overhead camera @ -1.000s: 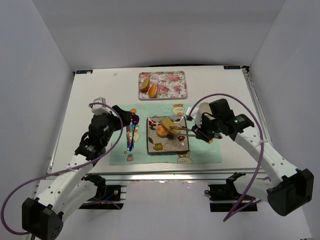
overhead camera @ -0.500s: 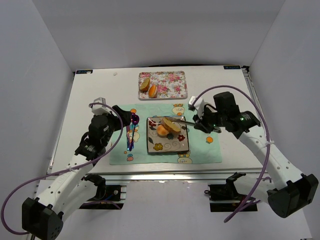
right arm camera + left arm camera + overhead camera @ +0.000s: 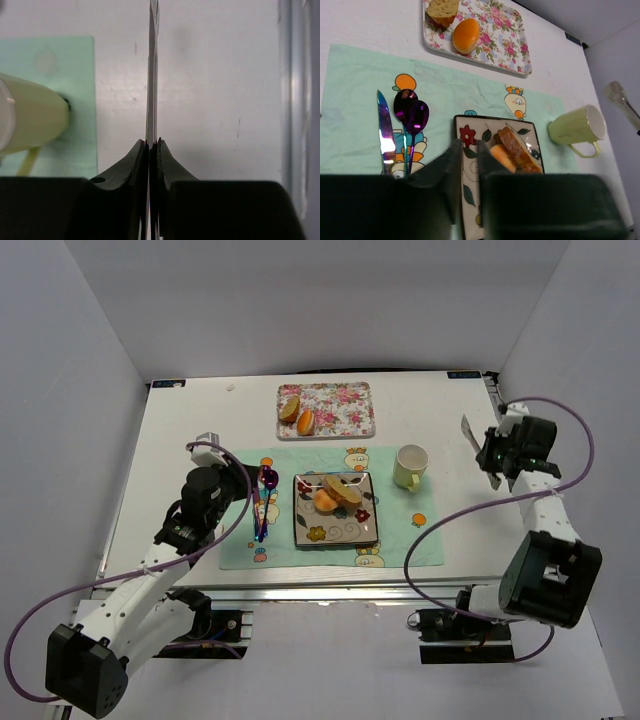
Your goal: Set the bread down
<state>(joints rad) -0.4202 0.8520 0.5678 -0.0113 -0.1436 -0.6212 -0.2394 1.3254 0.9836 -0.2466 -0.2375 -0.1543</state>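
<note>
Bread slice (image 3: 344, 489) lies on plate (image 3: 340, 532), long axis far-left to near-right; right pincer (image 3: 151, 144) clamps tongs (image 3: 153, 75), left pincer (image 3: 469, 146) nearly closed, empty.

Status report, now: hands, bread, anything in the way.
Left hand shut, empty. Right hand shut on tongs, far right, away from plate. Bread slice on plate beside bun. Mug stands apart from plate.

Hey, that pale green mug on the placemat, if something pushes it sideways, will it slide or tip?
The mug stands upright and looks squat, so it would probably slide rather than tip. It sits on the thin placemat, which may wrinkle and drag. It looks glazed: likely rigid and slippery.
</note>
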